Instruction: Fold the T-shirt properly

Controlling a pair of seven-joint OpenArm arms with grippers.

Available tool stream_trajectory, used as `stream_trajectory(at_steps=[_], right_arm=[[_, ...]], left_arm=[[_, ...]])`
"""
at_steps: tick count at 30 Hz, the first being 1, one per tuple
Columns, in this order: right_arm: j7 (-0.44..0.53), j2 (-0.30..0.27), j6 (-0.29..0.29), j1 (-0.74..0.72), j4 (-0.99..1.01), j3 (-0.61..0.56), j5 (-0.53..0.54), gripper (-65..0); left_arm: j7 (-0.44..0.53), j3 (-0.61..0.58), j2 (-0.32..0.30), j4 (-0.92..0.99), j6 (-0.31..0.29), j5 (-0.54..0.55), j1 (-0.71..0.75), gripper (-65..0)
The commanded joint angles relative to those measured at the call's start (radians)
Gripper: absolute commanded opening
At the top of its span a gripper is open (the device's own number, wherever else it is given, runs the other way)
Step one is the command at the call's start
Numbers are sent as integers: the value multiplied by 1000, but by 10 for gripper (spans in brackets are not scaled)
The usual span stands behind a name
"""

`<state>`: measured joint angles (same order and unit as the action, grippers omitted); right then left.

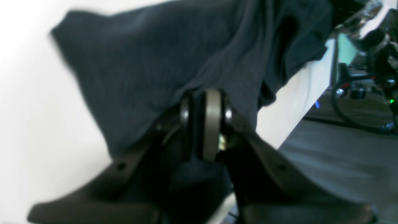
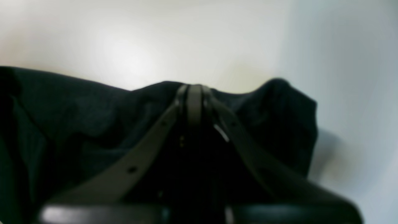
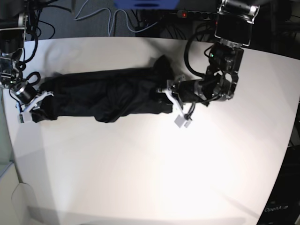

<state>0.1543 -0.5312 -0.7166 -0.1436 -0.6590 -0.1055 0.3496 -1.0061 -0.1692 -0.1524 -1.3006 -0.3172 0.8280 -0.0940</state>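
The charcoal T-shirt [image 3: 105, 96] lies bunched in a long band across the white table [image 3: 154, 168], stretched between both arms. The left gripper [image 1: 205, 105] pinches one end; the right gripper [image 2: 194, 93], blurred, seems clamped on the opposite end.

The T-shirt [image 3: 103, 96] lies in a long dark bunch across the far half of the table [image 3: 154, 178], from the left edge to near the middle. An arm sits at each end of it. The near half and the right side are bare. Cables [image 3: 112, 21] lie past the far edge.
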Motion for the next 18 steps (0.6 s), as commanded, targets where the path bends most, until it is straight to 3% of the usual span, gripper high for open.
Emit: stream_trajectory(at_steps=[1,8,14,18], right_arm=[[-181,-10,18,28,17,-20,-122,-650],[-178,-27,18,20,17,-18,-119,-641],[-177,-28,18,19,2,-18,-119,-638],[-183,-48,18,51,-100,-12,-117,-543]], left_arm=[[8,-8,-3,17,-1,-2,-14,-592],[31,-13,0,79,-3,-106,-33,-592],[31,-8,-26,82,-4,-112,-31,-592],[31,-8,-46,83,-4,-108,-29,-592]])
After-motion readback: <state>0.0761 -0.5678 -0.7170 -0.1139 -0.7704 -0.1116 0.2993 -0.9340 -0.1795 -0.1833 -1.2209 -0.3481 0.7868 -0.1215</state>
